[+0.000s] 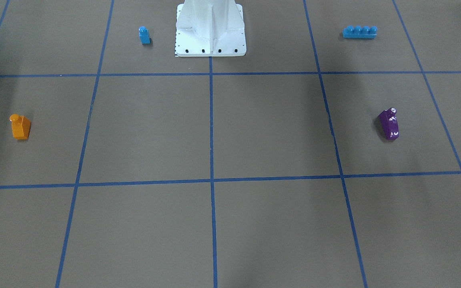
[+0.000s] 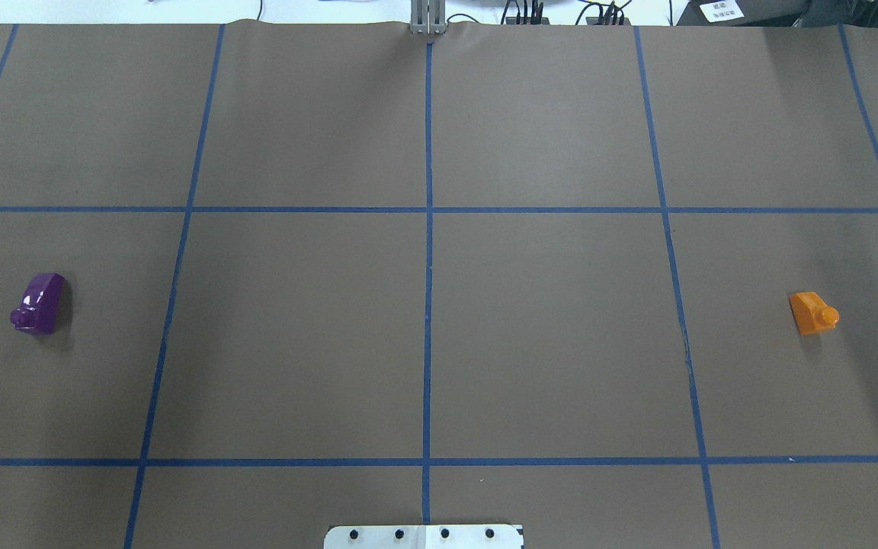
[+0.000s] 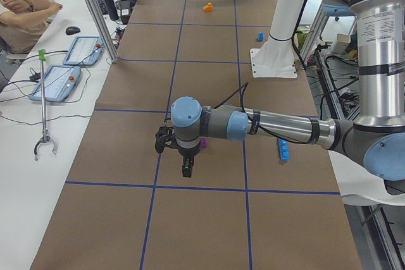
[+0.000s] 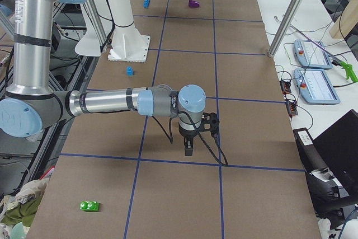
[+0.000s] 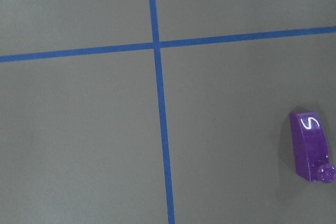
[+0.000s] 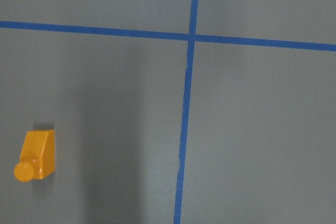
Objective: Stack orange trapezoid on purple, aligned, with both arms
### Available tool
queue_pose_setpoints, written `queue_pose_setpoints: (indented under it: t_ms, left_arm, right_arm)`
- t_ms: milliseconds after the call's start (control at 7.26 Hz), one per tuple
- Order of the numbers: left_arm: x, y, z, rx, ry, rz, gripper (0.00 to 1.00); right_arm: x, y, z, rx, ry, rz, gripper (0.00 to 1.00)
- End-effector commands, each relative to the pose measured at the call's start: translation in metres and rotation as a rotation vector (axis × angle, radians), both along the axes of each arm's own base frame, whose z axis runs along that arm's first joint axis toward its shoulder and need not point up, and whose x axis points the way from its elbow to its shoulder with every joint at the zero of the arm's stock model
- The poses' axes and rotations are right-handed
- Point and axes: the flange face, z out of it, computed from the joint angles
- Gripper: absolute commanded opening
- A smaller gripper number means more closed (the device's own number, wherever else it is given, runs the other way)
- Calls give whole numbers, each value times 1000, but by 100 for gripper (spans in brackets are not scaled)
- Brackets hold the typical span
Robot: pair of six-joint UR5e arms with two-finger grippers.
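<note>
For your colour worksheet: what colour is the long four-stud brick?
Blue. The long four-stud brick shows best in the exterior front-facing view.

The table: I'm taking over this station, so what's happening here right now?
Nothing is being handled yet. The orange trapezoid sits alone on the robot's right side of the table and the purple brick alone on its left, far apart. Both arms reach out over the table, the left gripper and right gripper pointing down, and each wrist camera shows its own brick off to one side. Whether the grippers are open cannot be told. Stacking has not begun.
</note>
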Motion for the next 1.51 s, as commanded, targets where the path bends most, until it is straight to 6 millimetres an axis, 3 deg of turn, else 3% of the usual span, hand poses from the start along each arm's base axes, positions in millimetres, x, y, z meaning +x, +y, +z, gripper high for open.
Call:
queue_pose_setpoints:
  t_ms: [0, 138, 275, 413, 551, 688, 826, 964, 1101, 1239, 1377]
  left_arm:
    - [0, -6, -16, 21, 5, -9, 100]
    - [1, -7, 1, -3, 5, -8, 100]
    - [1, -7, -4, 6, 4, -8, 100]
    - [2, -8, 5, -5, 4, 0, 100]
    - [6, -9, -4, 49, 15, 5, 100]
    - [32, -11, -1, 78, 22, 57, 100]
    - [74, -14, -7, 13, 28, 62, 100]
    - [128, -12, -13, -14, 45, 65, 100]
    - [161, -9, -21, -72, 73, 9, 100]
    - [188, -5, -20, -113, 48, -8, 100]
    - [219, -2, -10, -130, 1, 10, 100]
  right_arm:
    - [0, -3, 5, -5, 2, 2, 100]
    - [0, -4, 5, -5, 2, 0, 100]
    - [-1, -4, 5, -7, 1, -1, 100]
    - [-2, -4, 5, -4, 8, -4, 100]
    - [-2, -4, 5, -11, 7, 3, 100]
    - [-3, -2, 9, -24, 4, 4, 100]
    - [-4, -4, 24, -51, -11, 1, 100]
    - [-7, -5, 25, -58, -32, -1, 100]
    - [-8, -6, 20, -47, -39, -2, 100]
    - [-26, -11, 19, -31, -38, -48, 100]
    - [-32, -15, 24, -12, -37, -54, 100]
